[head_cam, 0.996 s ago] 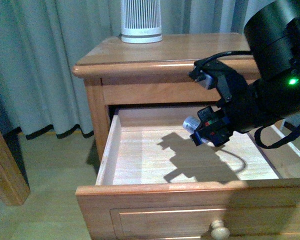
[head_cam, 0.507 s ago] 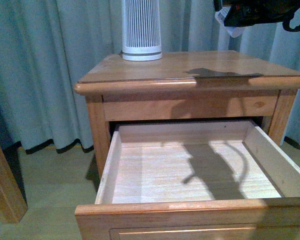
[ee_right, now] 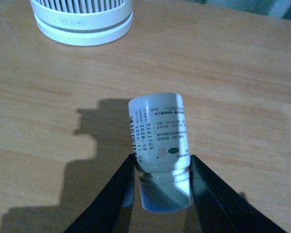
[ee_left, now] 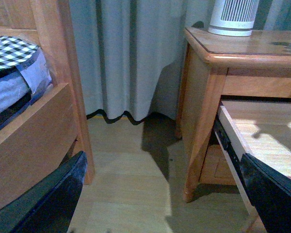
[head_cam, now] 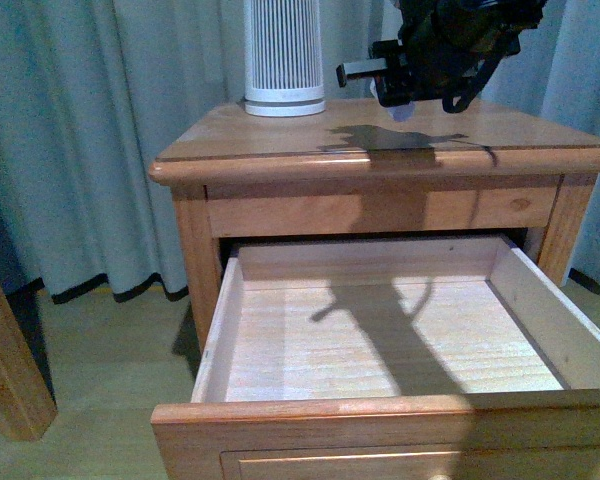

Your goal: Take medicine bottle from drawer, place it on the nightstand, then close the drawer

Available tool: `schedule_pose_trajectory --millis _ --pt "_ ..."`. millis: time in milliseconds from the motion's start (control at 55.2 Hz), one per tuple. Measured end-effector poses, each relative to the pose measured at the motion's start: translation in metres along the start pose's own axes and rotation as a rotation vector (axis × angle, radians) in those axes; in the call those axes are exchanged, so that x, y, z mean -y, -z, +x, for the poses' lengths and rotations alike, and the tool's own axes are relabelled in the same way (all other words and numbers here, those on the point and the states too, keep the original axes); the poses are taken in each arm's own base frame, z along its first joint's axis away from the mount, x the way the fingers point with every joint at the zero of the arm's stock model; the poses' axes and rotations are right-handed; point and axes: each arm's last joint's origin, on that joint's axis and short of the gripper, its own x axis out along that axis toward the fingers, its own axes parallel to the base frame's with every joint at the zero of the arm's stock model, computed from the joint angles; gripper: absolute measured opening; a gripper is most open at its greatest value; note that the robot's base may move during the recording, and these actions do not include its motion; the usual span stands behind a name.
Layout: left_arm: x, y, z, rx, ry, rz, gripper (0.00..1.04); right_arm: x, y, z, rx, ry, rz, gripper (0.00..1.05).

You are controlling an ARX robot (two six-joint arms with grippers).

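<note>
Hard light from above throws crisp shadows onto the nightstand (head_cam: 260,140) top and the drawer (head_cam: 280,350) floor. The front view looks slightly soft and bluish. Close up, the medicine bottle (ee_right: 157,136) label is sharp; its cap end sits dim, perhaps shaded.

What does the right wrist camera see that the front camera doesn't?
Only the right wrist view shows the printed label on the medicine bottle, with the right gripper pinching one end of it. Of the two, only the front view shows the drawer pulled open, with nothing visible inside. Both show the nightstand top and the white ribbed cylinder standing on it.
</note>
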Motion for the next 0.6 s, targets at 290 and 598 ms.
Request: schedule_pose_trajectory --millis 290,598 --pt "0.0 0.0 0.0 0.0 0.0 0.0 0.98 -0.001 -0.004 -0.004 0.052 -0.014 0.008 0.83" --pt "0.0 0.0 0.0 0.0 0.0 0.0 0.98 0.012 0.001 -0.138 0.282 -0.15 0.124 1.04"
